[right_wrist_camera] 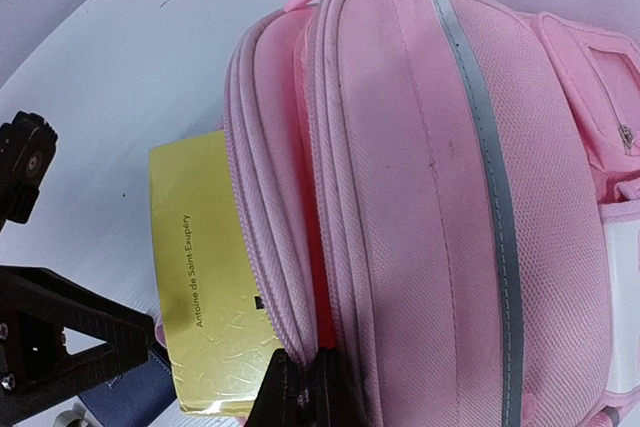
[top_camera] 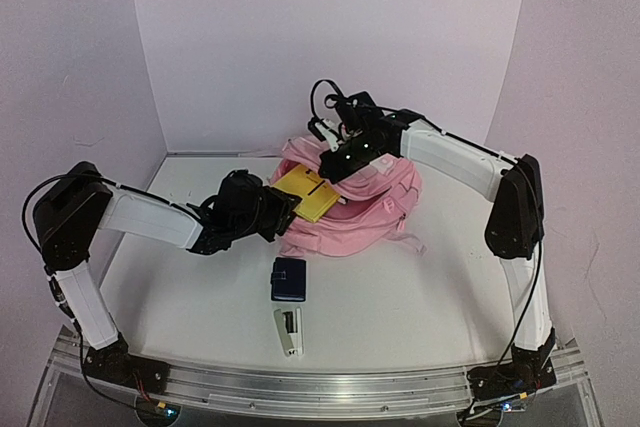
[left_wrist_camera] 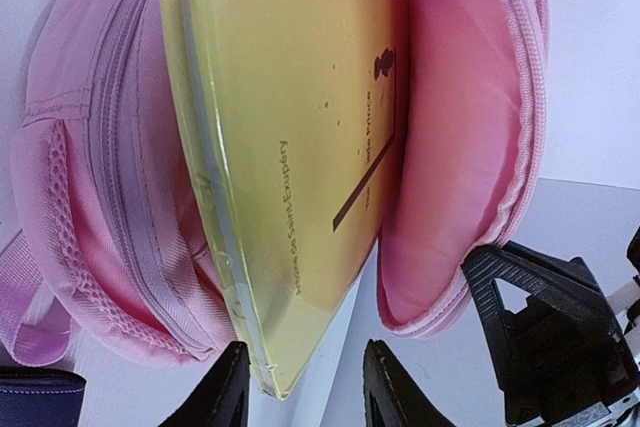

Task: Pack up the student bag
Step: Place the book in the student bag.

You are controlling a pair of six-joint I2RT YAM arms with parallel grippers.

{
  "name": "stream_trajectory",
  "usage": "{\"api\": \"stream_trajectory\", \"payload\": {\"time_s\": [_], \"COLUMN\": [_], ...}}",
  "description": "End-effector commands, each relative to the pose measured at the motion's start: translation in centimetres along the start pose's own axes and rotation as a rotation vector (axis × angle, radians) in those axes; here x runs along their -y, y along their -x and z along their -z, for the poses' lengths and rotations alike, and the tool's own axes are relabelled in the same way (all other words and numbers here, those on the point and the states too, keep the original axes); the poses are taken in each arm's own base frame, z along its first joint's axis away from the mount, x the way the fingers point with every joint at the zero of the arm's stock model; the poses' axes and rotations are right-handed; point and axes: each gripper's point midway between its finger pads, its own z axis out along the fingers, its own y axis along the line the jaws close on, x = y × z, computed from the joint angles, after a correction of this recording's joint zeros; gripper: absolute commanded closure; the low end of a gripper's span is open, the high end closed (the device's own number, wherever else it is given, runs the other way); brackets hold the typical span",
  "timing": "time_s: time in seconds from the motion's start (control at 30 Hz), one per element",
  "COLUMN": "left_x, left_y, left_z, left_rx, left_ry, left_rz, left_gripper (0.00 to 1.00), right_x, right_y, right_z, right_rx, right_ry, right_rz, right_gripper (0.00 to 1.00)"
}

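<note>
The student bag, pink, lies on its side in the middle of the table with its main pocket facing left. A yellow book sticks halfway out of that pocket. In the left wrist view the book stands in the gap of the bag, its near corner between my left gripper's fingers. Those jaws stand apart, with the corner beside the left finger and clear of the right one. My right gripper is shut on the zip edge of the bag, holding the pocket apart.
A navy blue case lies in front of the bag, and a white stapler lies nearer the front edge. White walls close in the back and both sides. The right arm reaches over the bag from the right.
</note>
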Motion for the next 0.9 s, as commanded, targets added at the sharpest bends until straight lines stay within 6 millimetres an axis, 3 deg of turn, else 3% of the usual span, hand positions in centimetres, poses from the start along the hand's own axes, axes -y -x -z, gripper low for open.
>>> {"api": "stream_trajectory", "payload": {"time_s": [0.0,0.17,0.37,0.57,0.87], "left_x": [1.5,1.5,3.2,5.2,7.5], "left_y": [0.6,1.2,1.3,1.4,0.6], "left_z": [-0.9,-2.1,-3.2,-4.2,-8.2], "left_rx": [0.015,-0.004,-0.009,-0.003,-0.071], "left_ry": [-0.050,-0.082,-0.103,-0.134,-0.206], "left_rz": [-0.005,0.012,-0.075,-0.162,-0.239], "left_gripper": [0.66,0.76,0.87,0.89,0.90], "right_x": [-0.6,-2.8,-5.3,-6.8,-7.5], "right_y": [2.2,2.6,3.3,4.1,5.4], "right_z": [3.4,4.6,6.4,8.1,10.1], "right_rx": [0.072,0.086,0.113,0.140,0.184], "right_ry": [-0.005,0.016,0.048,0.083,0.111], "right_rz": [0.004,0.063,0.130,0.154,0.147], "right_gripper": [1.00,1.00,1.00,1.00,1.00]}}
